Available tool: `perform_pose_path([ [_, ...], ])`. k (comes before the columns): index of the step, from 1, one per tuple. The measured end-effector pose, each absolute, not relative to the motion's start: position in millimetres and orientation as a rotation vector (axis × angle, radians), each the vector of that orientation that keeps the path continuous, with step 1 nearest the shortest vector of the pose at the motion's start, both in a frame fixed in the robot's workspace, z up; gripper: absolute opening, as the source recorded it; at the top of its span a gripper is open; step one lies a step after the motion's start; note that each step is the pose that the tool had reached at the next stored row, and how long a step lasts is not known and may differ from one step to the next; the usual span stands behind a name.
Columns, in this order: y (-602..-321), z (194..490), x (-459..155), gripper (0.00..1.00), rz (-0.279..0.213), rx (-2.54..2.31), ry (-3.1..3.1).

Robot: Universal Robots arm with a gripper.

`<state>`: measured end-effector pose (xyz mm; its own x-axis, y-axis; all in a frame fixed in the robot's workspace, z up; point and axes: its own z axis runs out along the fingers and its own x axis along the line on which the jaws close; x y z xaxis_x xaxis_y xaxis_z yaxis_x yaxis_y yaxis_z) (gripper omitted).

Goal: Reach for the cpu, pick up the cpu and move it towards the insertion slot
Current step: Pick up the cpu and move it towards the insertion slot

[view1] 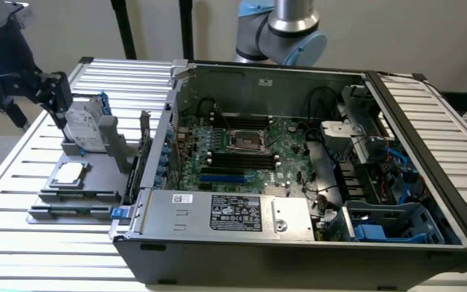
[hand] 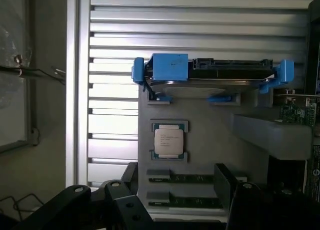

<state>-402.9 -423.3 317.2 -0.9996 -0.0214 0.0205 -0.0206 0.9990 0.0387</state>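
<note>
The cpu [view1: 69, 173] lies flat, silver top up, in a recess of the grey holder tray [view1: 51, 210] at the exterior view's left, outside the computer case. In the wrist view the cpu [hand: 169, 141] sits between the hard drive and two memory sticks. My gripper [view1: 31, 100] hangs above the tray, well clear of the chip; its black fingers [hand: 115, 205] stand wide apart, open, with nothing between them. The insertion slot [view1: 245, 139], a silver frame around a dark centre, sits on the motherboard inside the case.
An upright silver hard drive [view1: 83, 125] with a blue bracket [hand: 167, 67] stands on the tray just beyond the cpu. Memory sticks [hand: 185, 179] lie nearer the gripper. The open computer case [view1: 217, 255], its wall [view1: 156, 158] bordering the tray, rests on a slatted metal table [view1: 22, 255].
</note>
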Motion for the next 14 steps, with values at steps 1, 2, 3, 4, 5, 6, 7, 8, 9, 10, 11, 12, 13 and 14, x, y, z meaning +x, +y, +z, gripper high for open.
perform_pose_path([
  [1, -423, 315, -403, 0.71, -0.060, 0.033, -3.120],
  [2, -423, 313, -403, 0.71, -0.060, 0.034, -3.120],
  [3, -423, 312, -404, 0.71, -0.060, 0.034, -3.120],
  [4, -423, 310, -404, 0.71, -0.060, 0.034, -3.120],
  [5, -423, 308, -405, 0.71, -0.060, 0.034, -3.120],
  [6, -423, 306, -405, 0.71, -0.060, 0.035, -3.120],
  [7, -423, 304, -406, 0.71, -0.060, 0.035, -3.120],
  [8, -423, 303, -406, 0.71, -0.060, 0.036, -3.120],
  [9, -423, 301, -406, 0.71, -0.060, 0.036, -3.120],
  [10, -423, 299, -407, 0.71, -0.060, 0.037, -3.120],
  [11, -423, 297, -407, 0.71, -0.060, 0.037, -3.120],
  [12, -423, 295, -407, 0.71, -0.060, 0.038, -3.120],
  [13, -423, 294, -407, 0.71, -0.060, 0.039, -3.120],
  [14, -423, 292, -407, 0.71, -0.060, 0.040, -3.120],
])
